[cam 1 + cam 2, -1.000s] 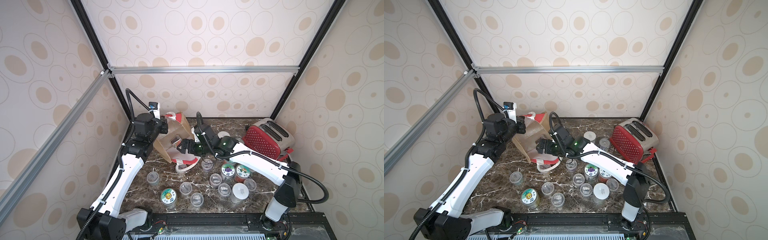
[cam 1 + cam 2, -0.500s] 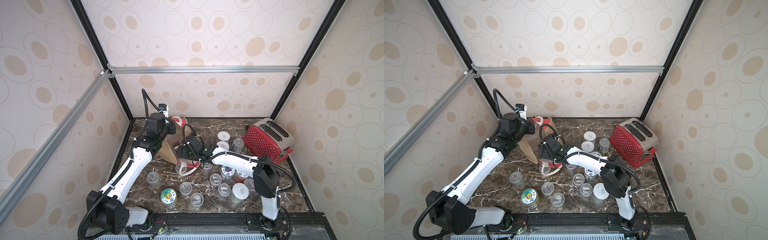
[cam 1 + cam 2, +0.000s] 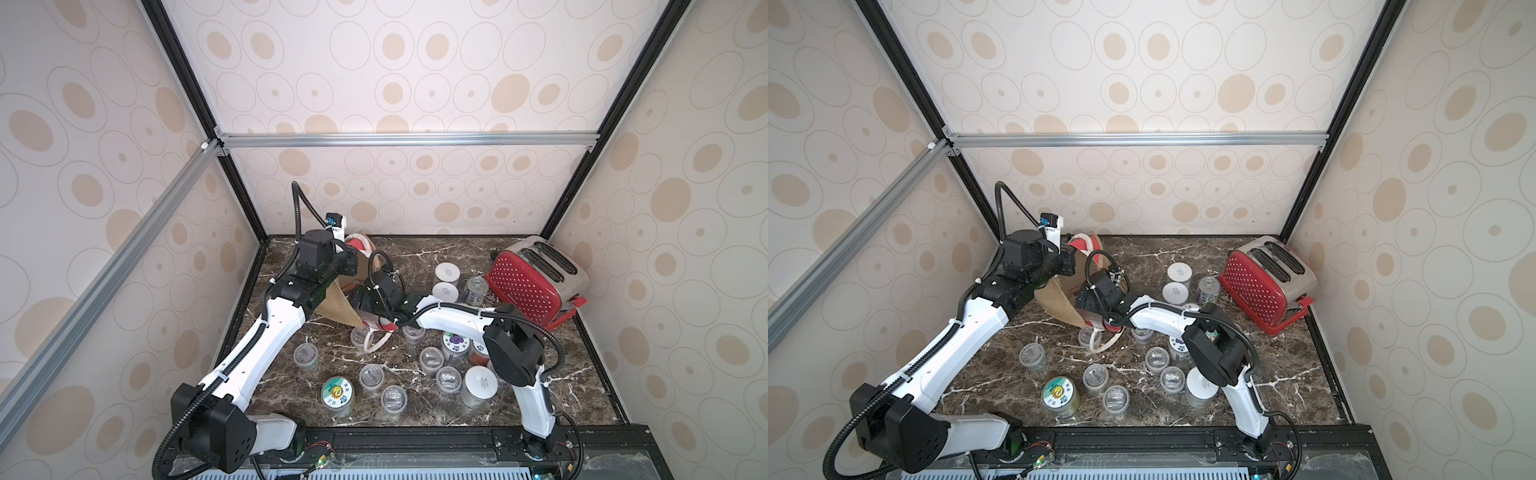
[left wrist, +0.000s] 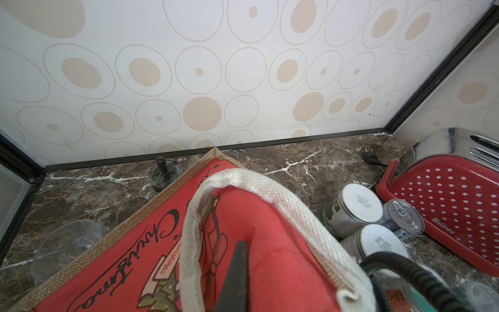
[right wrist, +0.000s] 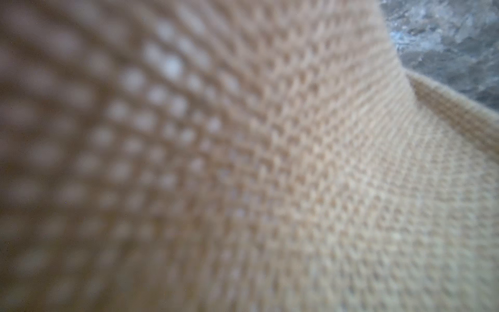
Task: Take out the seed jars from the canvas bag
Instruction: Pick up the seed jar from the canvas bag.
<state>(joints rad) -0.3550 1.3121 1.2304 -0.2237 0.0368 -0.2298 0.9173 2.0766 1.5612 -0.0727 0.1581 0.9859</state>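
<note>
Though partly hidden behind the right arm, ten or so jars (image 3: 337, 395) already out on the table (image 3: 582, 374), upright, scattered near the front edge: small clear ones, three with sticker lids, one white-lidded. Just beyond, a rope handle (image 3: 376, 340) lying on the marble, just beside one more cup (image 3: 359, 334). Next back, the bag (image 3: 338, 305), tilted, tan side up. At its open side, right gripper (image 3: 359, 300), fingers hidden by the cloth, so cannot tell wide or narrow, nor whether holding anything; from its wrist, only blurred weave. Higher, left gripper (image 4: 239, 259) shut tight on the bag, one dark finger across the red panel, beside the second handle (image 4: 270, 194). Further right, two more white-lidded jars and a can (image 3: 476, 290), near the toaster (image 3: 528, 282). Farthest, by the back wall: a glass (image 4: 64, 243) and a black-topped shaker (image 4: 161, 175).
</note>
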